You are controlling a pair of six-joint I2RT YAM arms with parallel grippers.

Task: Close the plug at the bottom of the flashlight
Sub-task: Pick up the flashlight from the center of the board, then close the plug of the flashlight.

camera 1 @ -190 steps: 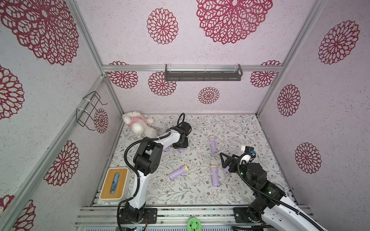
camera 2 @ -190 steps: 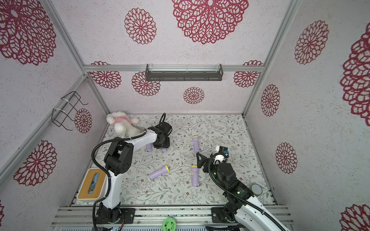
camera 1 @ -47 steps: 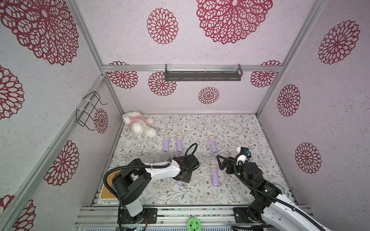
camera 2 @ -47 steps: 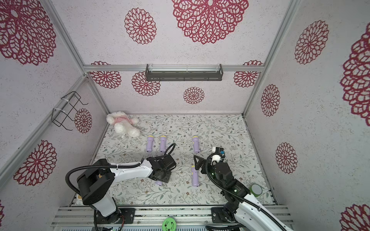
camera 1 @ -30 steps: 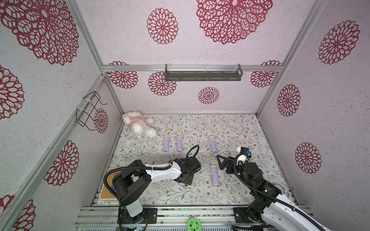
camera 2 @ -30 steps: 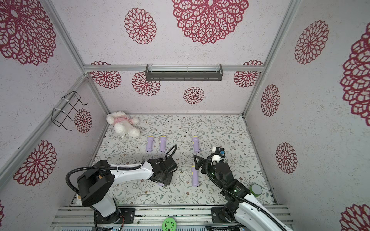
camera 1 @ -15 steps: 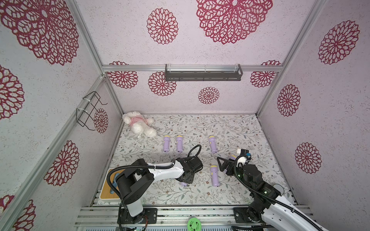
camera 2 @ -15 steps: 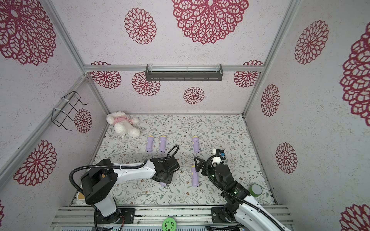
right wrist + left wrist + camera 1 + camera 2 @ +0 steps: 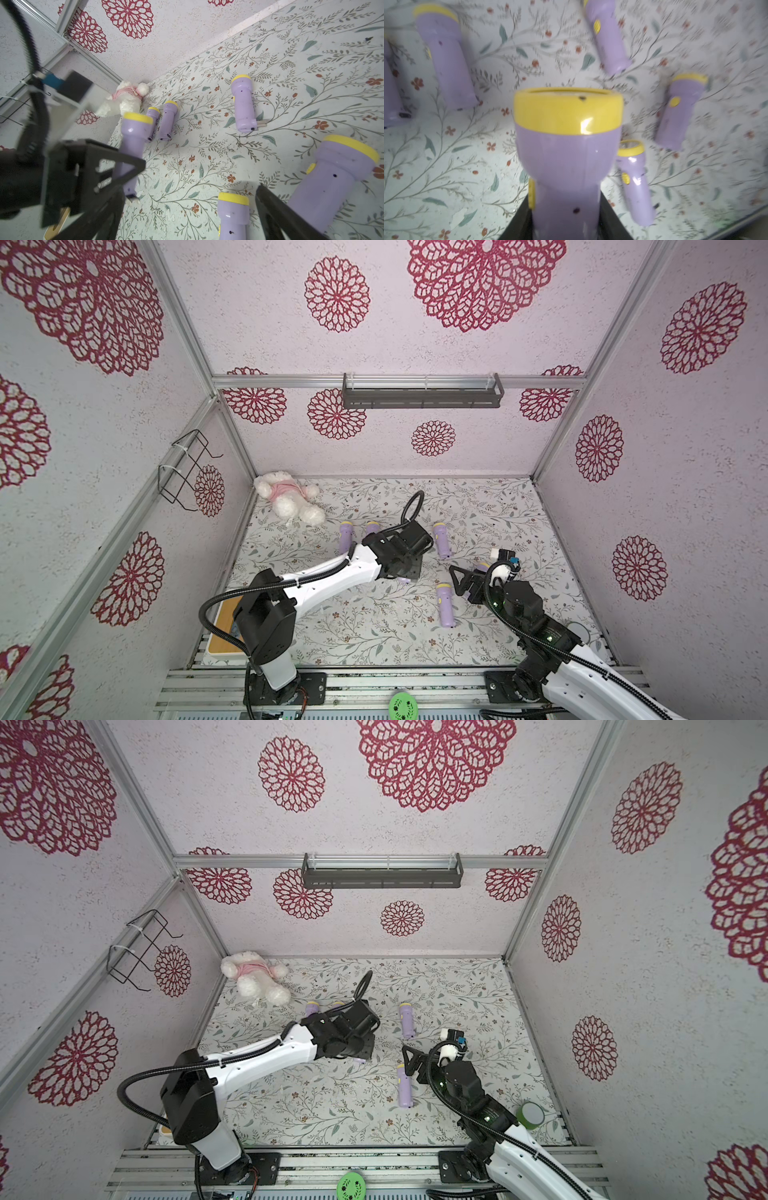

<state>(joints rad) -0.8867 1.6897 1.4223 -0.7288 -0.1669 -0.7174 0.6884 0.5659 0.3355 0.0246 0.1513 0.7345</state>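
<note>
- The left gripper is pinching the handle of a purple plastic flashlight with a yellow ring at its head. One dark finger presses on each side of the handle.
- The head of this flashlight points away from the gripper. In the right wrist view it appears raised off the floral-printed surface, near its middle.
- Its bottom end is blurred there, so I cannot tell how the plug stands.
- The right gripper is spread wide and holds nothing. It hovers just beside a second flashlight, which lies flat with its head toward the back wall.
- A third flashlight is mostly hidden under the right arm.
- Nearer the back wall lie a pair of flashlights, side by side, and a lone flashlight apart from them. In the right wrist view, the lone one's plug sticks out at the base.
- A white plush toy in a pink shirt lies in the back left corner.
</note>
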